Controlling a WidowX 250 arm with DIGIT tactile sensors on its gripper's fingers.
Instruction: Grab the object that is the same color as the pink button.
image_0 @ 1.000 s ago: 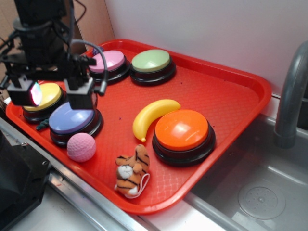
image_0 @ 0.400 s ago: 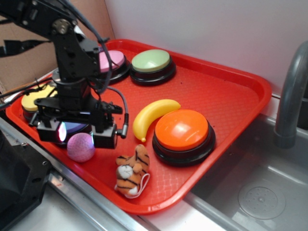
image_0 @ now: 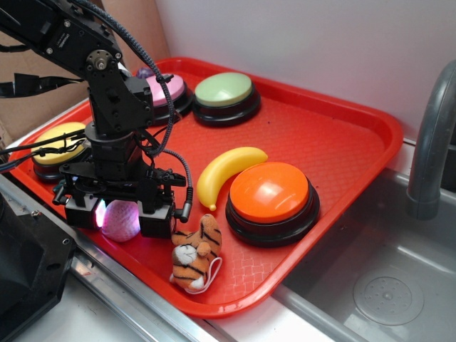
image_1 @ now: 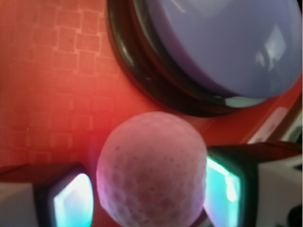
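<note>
The pink dimpled ball (image_0: 120, 219) lies on the red tray (image_0: 335, 135) near its front left edge. My gripper (image_0: 120, 218) has come down over it, one finger on each side. In the wrist view the ball (image_1: 151, 170) fills the space between the glowing pads of the gripper (image_1: 149, 201). The right pad (image_1: 222, 191) meets the ball, while a thin gap shows at the left pad (image_1: 73, 201). The jaws stand open around it. The pink button (image_0: 165, 89) sits at the tray's back left, partly behind the arm.
A purple button (image_1: 227, 42) sits just beyond the ball. Also on the tray are a yellow button (image_0: 57, 139), a green button (image_0: 224, 89), an orange button (image_0: 269, 191), a toy banana (image_0: 226, 171) and a plush tiger (image_0: 195, 251). A sink (image_0: 385, 285) and faucet (image_0: 431, 142) are on the right.
The arm came almost straight down, so its open fingers now straddle the pink ball. The ball has stayed where it was.
</note>
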